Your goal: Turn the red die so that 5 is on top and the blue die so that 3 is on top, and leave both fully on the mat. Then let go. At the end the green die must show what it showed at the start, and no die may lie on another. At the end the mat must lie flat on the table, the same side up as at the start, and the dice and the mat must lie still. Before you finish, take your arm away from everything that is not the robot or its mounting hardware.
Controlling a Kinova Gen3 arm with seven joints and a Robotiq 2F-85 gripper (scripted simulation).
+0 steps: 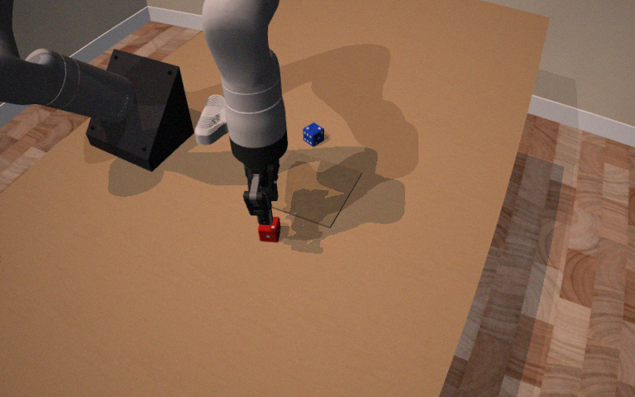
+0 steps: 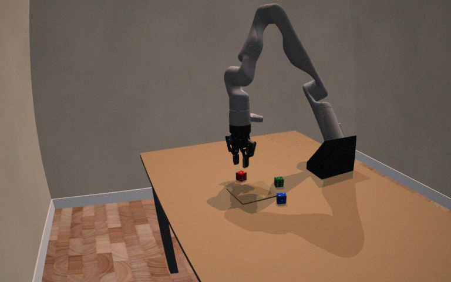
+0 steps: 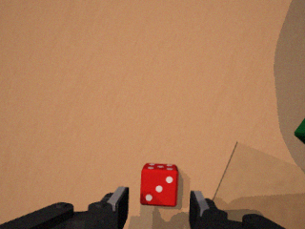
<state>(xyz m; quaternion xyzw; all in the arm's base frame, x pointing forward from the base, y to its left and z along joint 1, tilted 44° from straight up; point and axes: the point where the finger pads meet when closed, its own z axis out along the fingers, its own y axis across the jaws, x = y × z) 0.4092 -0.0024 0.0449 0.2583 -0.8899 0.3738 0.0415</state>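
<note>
The red die [image 1: 269, 230] lies on the table just outside a corner of the thin tan mat [image 1: 318, 192]. In the wrist view the red die [image 3: 159, 185] shows three pips on top. My gripper [image 1: 263, 218] hangs straight above it, fingers partly open and empty, a short gap above the die in the exterior view, where the gripper [image 2: 241, 163] is over the red die [image 2: 241, 175]. The blue die [image 1: 312, 133] sits off the mat near its far corner. The green die [image 2: 278, 181] stands beside the mat; my arm hides it in the top view.
The black arm base [image 1: 140, 110] stands at the table's back left. The table's near-left edge [image 2: 166, 212] drops to the wooden floor. The mat's edge shows in the wrist view [image 3: 261, 178] to the right of the red die.
</note>
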